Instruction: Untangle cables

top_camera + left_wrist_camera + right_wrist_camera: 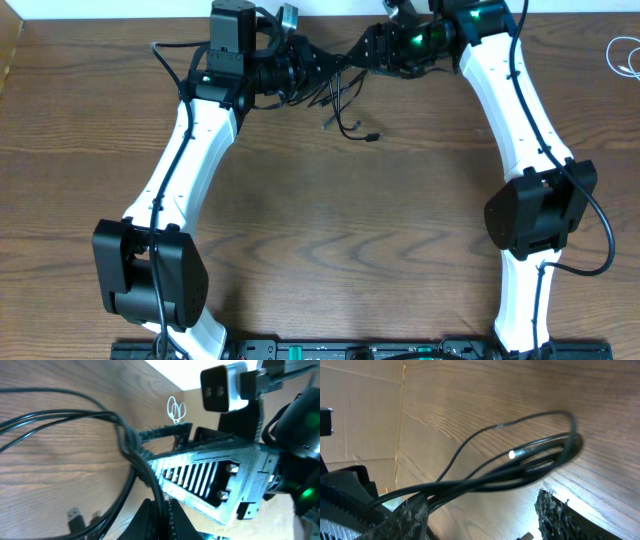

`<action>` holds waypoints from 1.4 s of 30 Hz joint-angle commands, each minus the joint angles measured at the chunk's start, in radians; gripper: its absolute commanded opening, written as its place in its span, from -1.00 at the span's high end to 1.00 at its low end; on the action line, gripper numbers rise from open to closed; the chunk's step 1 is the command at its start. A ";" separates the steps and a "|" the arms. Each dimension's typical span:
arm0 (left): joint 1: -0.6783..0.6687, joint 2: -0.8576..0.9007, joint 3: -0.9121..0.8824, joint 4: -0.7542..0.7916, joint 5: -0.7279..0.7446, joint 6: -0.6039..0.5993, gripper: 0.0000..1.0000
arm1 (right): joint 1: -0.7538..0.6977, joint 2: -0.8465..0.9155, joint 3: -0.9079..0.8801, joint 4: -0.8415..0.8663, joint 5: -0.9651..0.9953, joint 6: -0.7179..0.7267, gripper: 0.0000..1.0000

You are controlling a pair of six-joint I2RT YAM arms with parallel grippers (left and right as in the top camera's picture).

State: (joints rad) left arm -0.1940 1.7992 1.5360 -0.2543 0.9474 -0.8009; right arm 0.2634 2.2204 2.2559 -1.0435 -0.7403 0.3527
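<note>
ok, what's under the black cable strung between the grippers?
Only bare wood table; plug ends of the black cable hang above it. The white cable lies apart, far right. The left gripper and right gripper cover where the strands are held.

Cable bundle: far centre of the table, between left gripper and right gripper, loose ends trailing nearer.
Small cable loop: far right table edge, well apart from both grippers.

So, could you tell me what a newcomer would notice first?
The left gripper and right gripper meet at the far edge of the table, the black cable bunched between them, plug ends trailing toward the middle. The white cable lies apart, looped near the far right corner.
</note>
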 commanded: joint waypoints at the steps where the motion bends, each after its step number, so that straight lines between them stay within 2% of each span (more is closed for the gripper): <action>1: 0.000 0.000 0.006 0.038 0.059 -0.058 0.85 | 0.028 0.011 -0.001 0.030 -0.022 0.066 -0.30; 11: 0.000 0.000 0.006 0.169 0.121 -0.167 0.85 | 0.074 0.031 -0.022 0.119 0.034 0.175 -0.24; 17: 0.010 0.000 0.006 0.240 0.156 -0.212 0.85 | 0.056 0.040 -0.026 0.116 0.064 0.177 -0.16; 18: 0.017 0.000 0.006 0.264 0.166 -0.224 0.85 | 0.049 0.040 -0.027 0.103 0.092 0.177 -0.02; 21: 0.045 0.000 0.006 0.287 0.171 -0.230 0.86 | 0.025 0.040 -0.027 0.063 0.171 0.143 0.58; 24: 0.076 0.000 0.006 0.286 0.171 -0.219 0.85 | -0.004 0.040 -0.027 0.022 0.214 0.075 0.98; 28: 0.123 0.000 0.006 0.257 0.149 -0.154 0.85 | -0.047 0.030 -0.027 -0.018 0.194 -0.045 0.98; 32: 0.169 0.000 0.006 0.085 0.027 -0.028 0.85 | -0.105 -0.004 -0.027 -0.065 0.153 -0.138 0.98; 37: 0.212 0.000 0.006 -0.137 -0.153 0.128 0.85 | -0.203 -0.042 -0.027 -0.126 0.159 -0.145 0.98; 42: 0.240 0.000 0.006 -0.223 -0.190 0.215 0.85 | -0.317 -0.045 -0.027 -0.200 0.240 -0.117 0.97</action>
State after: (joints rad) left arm 0.0288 1.7992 1.5337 -0.4576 0.8261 -0.7013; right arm 0.0158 2.2311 2.2333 -1.2163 -0.5652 0.2398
